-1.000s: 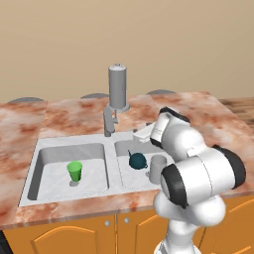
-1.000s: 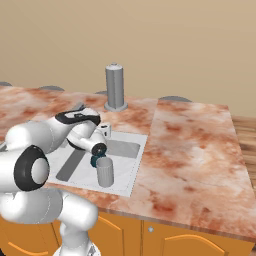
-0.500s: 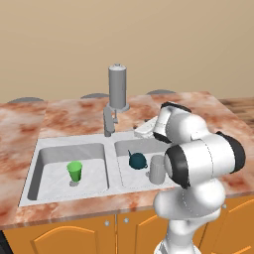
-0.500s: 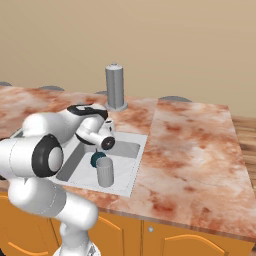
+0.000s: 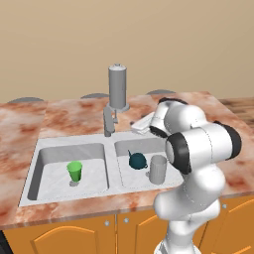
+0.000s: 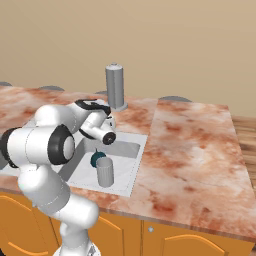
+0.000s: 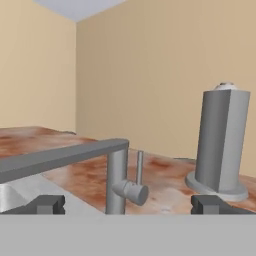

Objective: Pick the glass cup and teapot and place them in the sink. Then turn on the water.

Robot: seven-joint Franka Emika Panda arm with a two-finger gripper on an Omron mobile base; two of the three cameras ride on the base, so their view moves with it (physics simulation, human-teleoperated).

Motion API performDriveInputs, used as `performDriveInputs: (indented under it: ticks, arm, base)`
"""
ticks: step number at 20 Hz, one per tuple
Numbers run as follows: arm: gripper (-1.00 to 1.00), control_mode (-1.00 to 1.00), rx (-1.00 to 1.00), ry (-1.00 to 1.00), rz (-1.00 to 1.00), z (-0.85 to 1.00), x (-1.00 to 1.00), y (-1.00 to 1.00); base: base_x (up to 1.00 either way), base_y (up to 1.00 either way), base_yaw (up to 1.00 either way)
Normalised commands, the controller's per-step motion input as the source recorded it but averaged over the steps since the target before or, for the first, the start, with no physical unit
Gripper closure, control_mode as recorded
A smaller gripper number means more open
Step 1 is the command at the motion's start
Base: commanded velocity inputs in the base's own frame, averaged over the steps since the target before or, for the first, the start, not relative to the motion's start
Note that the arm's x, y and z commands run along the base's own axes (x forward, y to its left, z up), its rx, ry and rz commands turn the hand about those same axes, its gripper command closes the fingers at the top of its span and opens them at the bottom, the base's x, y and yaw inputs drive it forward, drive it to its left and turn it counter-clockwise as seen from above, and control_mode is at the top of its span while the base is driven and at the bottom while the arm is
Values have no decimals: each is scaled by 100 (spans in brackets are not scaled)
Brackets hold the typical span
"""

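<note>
Gripper [image 7: 127,204] with jaws spread wide and empty, level with faucet [image 7: 118,186], teapot [image 5: 137,160] and glass cup [image 5: 158,169] standing side by side in right basin of sink [image 5: 113,144], green cup [image 5: 75,171] in left basin

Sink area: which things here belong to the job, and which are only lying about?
For the job: glass cup, teapot, sink, tap, open hand.
Lying about: green cup, tall grey cylinder on the counter.
</note>
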Motion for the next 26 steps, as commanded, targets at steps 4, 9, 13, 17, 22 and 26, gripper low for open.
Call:
performDriveInputs:
  ticks: [4,9,13,17,22,26]
  arm:
    - [-100,-100,0,-3,0,0,36,0]
    - [-100,-100,0,-5,0,0,10,1]
    - [-100,-100,0,-9,0,0,0,8]
    - [-100,-100,0,-13,0,0,0,18]
    - [-100,-100,0,-11,1,0,6,21]
    - [-100,-100,0,-1,1,0,8,6]
  base:
    - [0,0,0]
    - [0,0,0]
    - [0,0,0]
    - [0,0,0]
    - [0,0,0]
    - [0,0,0]
